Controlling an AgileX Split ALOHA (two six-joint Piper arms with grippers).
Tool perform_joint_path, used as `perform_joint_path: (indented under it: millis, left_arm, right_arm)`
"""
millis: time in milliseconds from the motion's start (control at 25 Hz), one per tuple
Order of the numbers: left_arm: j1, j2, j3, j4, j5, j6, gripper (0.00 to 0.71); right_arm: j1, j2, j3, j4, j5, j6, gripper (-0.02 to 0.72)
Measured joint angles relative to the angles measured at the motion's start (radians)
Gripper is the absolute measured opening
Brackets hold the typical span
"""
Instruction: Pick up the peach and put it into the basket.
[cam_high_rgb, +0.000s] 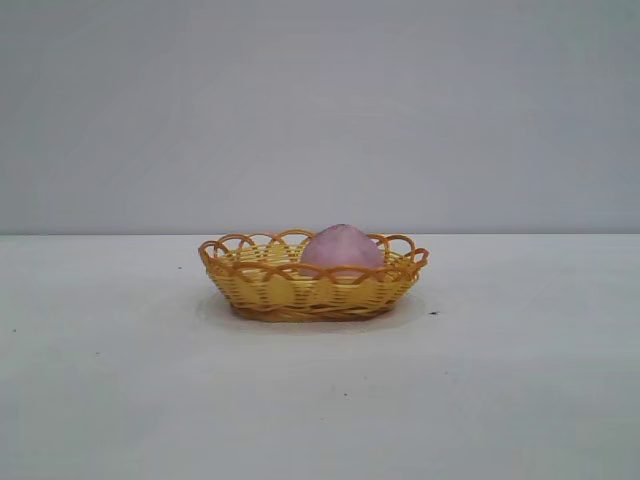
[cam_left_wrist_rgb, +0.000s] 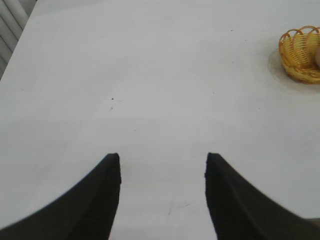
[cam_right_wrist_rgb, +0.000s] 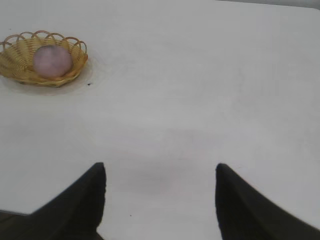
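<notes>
The pinkish-mauve peach (cam_high_rgb: 342, 249) lies inside the yellow wicker basket (cam_high_rgb: 270, 288) at the middle of the white table. The right wrist view shows the same peach (cam_right_wrist_rgb: 52, 61) resting in the basket (cam_right_wrist_rgb: 75, 64), far from my right gripper (cam_right_wrist_rgb: 160, 172), which is open over bare table with nothing between its fingers. My left gripper (cam_left_wrist_rgb: 162, 160) is also open and empty above bare table. From the left wrist view only part of the basket (cam_left_wrist_rgb: 295, 52) shows, well away, with a sliver of the peach (cam_left_wrist_rgb: 318, 57) at the picture's edge. Neither arm shows in the exterior view.
The white table (cam_high_rgb: 120, 380) spreads wide on every side of the basket. A pale wall (cam_high_rgb: 320, 100) stands behind it. A small dark speck (cam_high_rgb: 433, 313) lies on the table beside the basket. The table's edge (cam_left_wrist_rgb: 17, 47) shows in the left wrist view.
</notes>
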Motion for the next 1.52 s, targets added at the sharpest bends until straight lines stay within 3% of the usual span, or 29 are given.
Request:
perform_joint_path:
  millis: [600, 760, 1080, 1520]
  left_arm:
    - [0.000, 0.000, 0.000, 0.000, 0.000, 0.000, 0.317]
    - [0.000, 0.000, 0.000, 0.000, 0.000, 0.000, 0.317]
    - [0.000, 0.000, 0.000, 0.000, 0.000, 0.000, 0.317]
    - [-0.024, 0.000, 0.000, 0.000, 0.000, 0.000, 0.317]
  right_arm:
    - [-0.048, 0.000, 0.000, -0.025, 0.000, 0.051, 0.405]
    - [-0.086, 0.000, 0.000, -0.070, -0.002, 0.121, 0.405]
    - [0.037, 0.000, 0.000, -0.074, -0.002, 0.129, 0.405]
    - [0.079, 0.000, 0.000, -0.074, -0.002, 0.129, 0.405]
